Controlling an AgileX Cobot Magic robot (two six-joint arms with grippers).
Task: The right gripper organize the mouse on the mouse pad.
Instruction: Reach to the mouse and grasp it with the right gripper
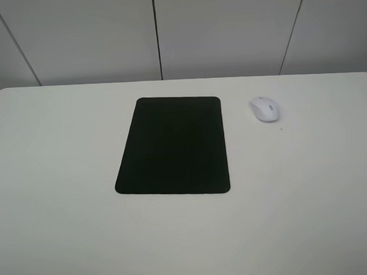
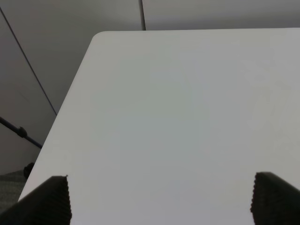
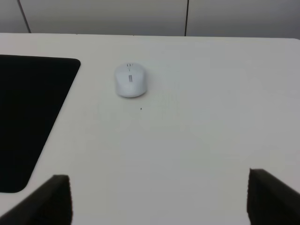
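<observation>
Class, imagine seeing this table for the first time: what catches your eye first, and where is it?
The black mouse pad lies flat near the middle of the white table, in sharp contrast. A small white mouse sits on the bare table to its right, not touching it.

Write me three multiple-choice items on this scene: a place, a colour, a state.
1. Where is the mouse? A on the mouse pad; B on the table beside the pad, apart from it; C in a gripper.
2. What colour is the mouse pad? A black; B blue; C white.
3. How is the right gripper? A shut on the mouse; B open, empty; C shut, empty.
Key: 1 B, bare table shows between mouse and pad; 2 A, matte black; 3 B, its jaws stand wide apart.
</observation>
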